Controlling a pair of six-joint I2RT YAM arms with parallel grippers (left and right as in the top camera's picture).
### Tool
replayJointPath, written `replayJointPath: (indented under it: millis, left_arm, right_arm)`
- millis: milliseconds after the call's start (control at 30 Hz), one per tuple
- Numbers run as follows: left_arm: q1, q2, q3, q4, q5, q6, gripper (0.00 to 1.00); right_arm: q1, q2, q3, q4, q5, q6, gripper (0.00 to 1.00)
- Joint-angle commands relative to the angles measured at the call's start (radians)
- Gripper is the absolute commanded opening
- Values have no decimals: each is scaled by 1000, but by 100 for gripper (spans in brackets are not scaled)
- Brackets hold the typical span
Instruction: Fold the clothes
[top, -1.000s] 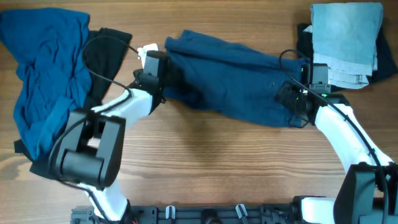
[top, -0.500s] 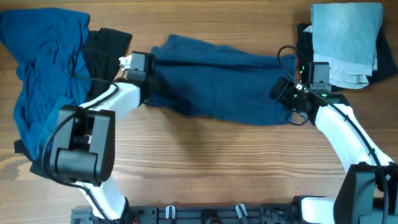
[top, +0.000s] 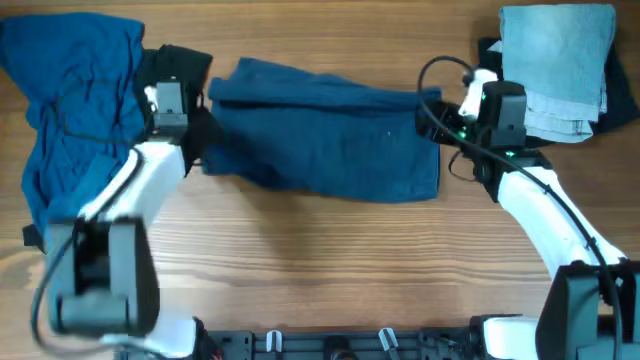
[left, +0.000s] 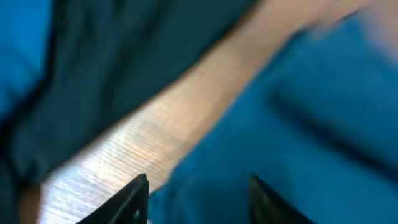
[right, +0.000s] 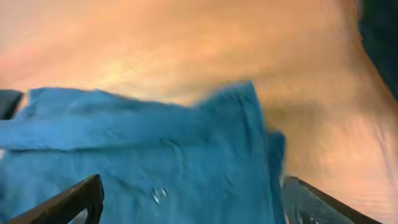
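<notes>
- crumpled bright blue garment (top: 70, 120) heaped far left on the wooden table (top: 330, 270)
- left gripper (left: 198, 198): fingers partly apart, nothing pinched, by the left end of the dark navy denim shorts (top: 320, 130), which are spread mid-table
- right gripper (right: 189, 198): wide open, empty, at their right edge
- folded pale faded-blue denim (top: 555, 65) far right

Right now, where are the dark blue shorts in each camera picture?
Overhead: shorts lie across the upper middle of the picture.
Left wrist: shorts, blurred, probably the blue cloth at lower right.
Right wrist: shorts fill the lower left and middle, one corner near centre.
Shared landmark: the wooden table beside them.
</notes>
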Motion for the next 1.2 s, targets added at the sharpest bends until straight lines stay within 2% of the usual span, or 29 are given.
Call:
replayJointPath:
  millis: [0, 67, 100, 167, 200, 233, 267, 300, 333, 433, 500, 667, 800, 867, 1033, 1167]
  left_arm:
    - [-61, -143, 0, 57, 45, 88, 59]
    - [-114, -126, 0, 128, 86, 104, 59]
    - [-146, -103, 0, 162, 87, 103, 48]
    - [-195, -63, 0, 183, 105, 103, 32]
    - [-224, -30, 0, 187, 124, 103, 22]
    - [-238, -9, 0, 192, 123, 103, 17]
    - [-255, 30, 0, 218, 123, 103, 11]
    - [-266, 67, 0, 263, 124, 99, 5]
    - [-275, 90, 0, 300, 141, 98, 4]
    - [-287, 147, 0, 403, 164, 95, 4]
    - [-287, 190, 0, 479, 164, 95, 4]
    - [-285, 333, 0, 745, 158, 96, 4]
    - [-280, 417, 0, 982, -14, 96, 4]
    - [-271, 416, 13, 1078, -28, 97, 4]
    - [-229, 415, 53, 1077, -27, 96, 4]
    - [-240, 365, 53, 912, 6, 96, 4]
  right_arm:
    - [85, 10, 2, 106, -39, -176, 86]
    - [140, 54, 2, 181, -25, -157, 81]
    - [162, 86, 2, 214, -1, -110, 68]
    - [189, 152, 2, 273, -2, -21, 30]
    - [202, 189, 2, 301, -3, 61, 18]
    - [213, 222, 2, 330, -19, 129, 9]
    - [220, 246, 2, 361, -43, 146, 6]
    - [230, 272, 2, 405, -72, 150, 6]
    - [240, 283, 2, 422, -72, 149, 6]
    - [248, 306, 2, 467, -41, 151, 6]
    - [248, 324, 2, 470, 24, 203, 6]
    - [248, 370, 2, 508, 33, 217, 6]
    - [248, 370, 2, 502, 41, 216, 6]
    - [248, 370, 2, 488, 72, 216, 6]
    - [248, 371, 2, 472, 117, 185, 7]
    - [235, 372, 2, 474, 295, 164, 8]
